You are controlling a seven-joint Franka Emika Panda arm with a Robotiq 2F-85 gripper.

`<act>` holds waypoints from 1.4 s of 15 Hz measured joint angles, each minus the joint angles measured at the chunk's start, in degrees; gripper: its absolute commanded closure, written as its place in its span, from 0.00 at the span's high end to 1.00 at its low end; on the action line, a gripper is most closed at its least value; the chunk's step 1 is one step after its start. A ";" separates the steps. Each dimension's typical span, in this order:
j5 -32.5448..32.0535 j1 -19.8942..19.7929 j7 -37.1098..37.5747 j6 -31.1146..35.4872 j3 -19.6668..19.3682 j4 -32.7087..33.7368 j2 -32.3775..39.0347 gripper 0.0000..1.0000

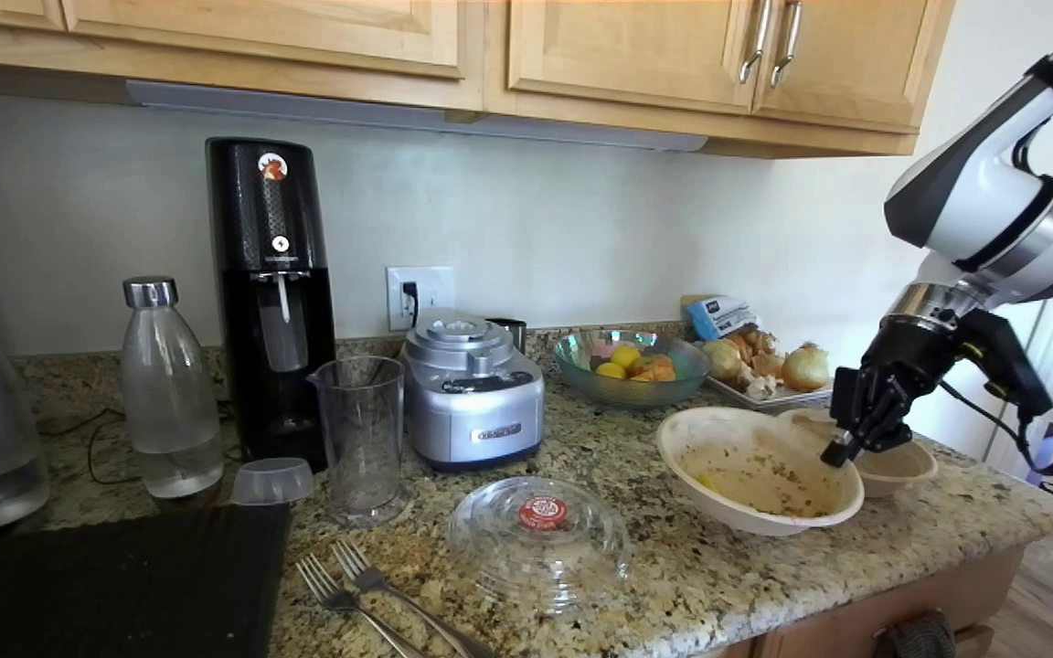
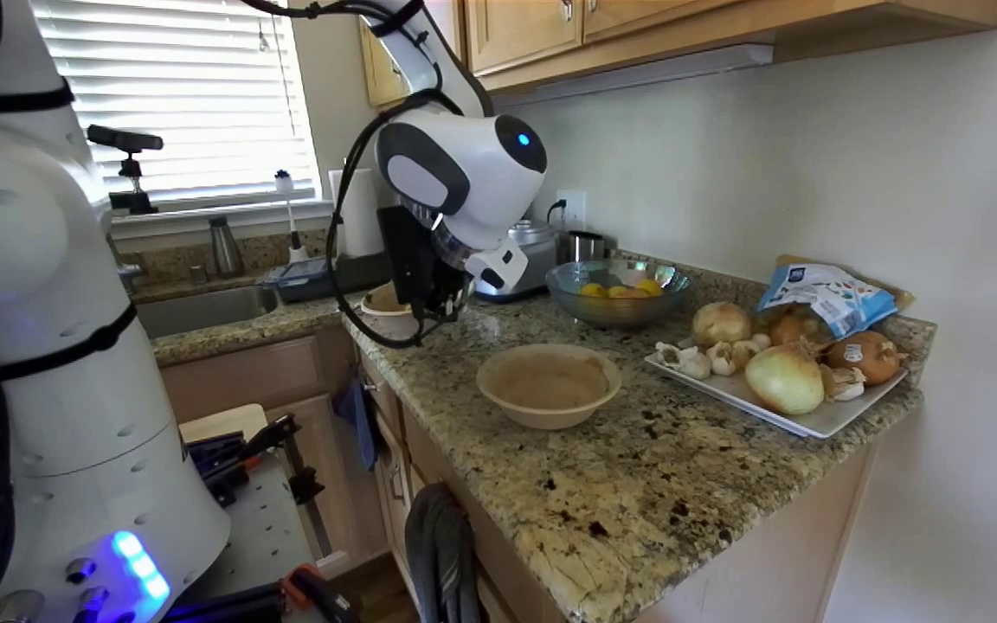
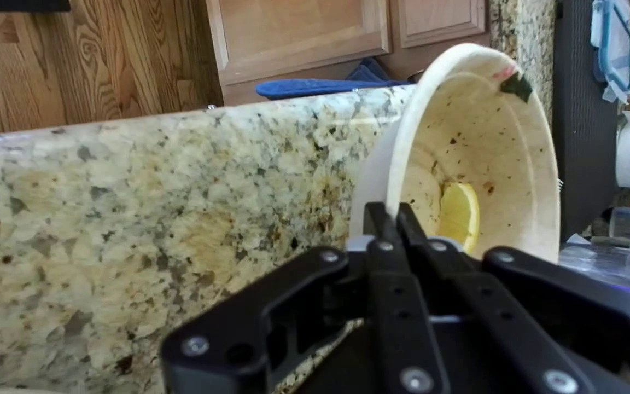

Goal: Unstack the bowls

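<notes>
Speckled kitchen counter (image 2: pixel 680 510), two bottles (image 1: pixel 168 402) stood and two forks (image 1: pixel 369 579) lay on it, one tilted bowl (image 3: pixel 484 145) had two fingers (image 3: pixel 378 225) clamped on its rim, one yellow wedge (image 3: pixel 458 216) lay inside, one upright bowl (image 2: pixel 550 417) sat apart on the counter.

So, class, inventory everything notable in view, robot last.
tilted bowl: one, beige, in tool
upright bowl: one, beige, counter
lemon piece: one, yellow, in tilted bowl
glass bowl: one, bluish, counter
fruit: several, mostly yellow, glass bowl
tray: one, white, counter end
onions: several, tan, tray
garlic: several, white, tray
packet: one, blue, by onions
food processor: one, silver, counter
drinks machine: one, black, counter
bottles: two, clear, by drinks machine
jug: one, clear, counter
dish: one, clear, counter
forks: two, silver, counter
cupboards: several, wooden, overhead
arm: one, white, overhead
tool: one, black, arm's end
</notes>
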 measured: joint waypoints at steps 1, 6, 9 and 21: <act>1.76 0.35 -1.17 1.58 0.46 0.04 0.58 0.04; 7.69 0.85 -5.89 7.16 1.28 2.06 4.68 0.04; 9.00 0.81 -6.89 9.03 1.23 4.84 7.80 0.04; 9.05 0.54 -6.96 10.83 0.01 10.62 14.23 0.30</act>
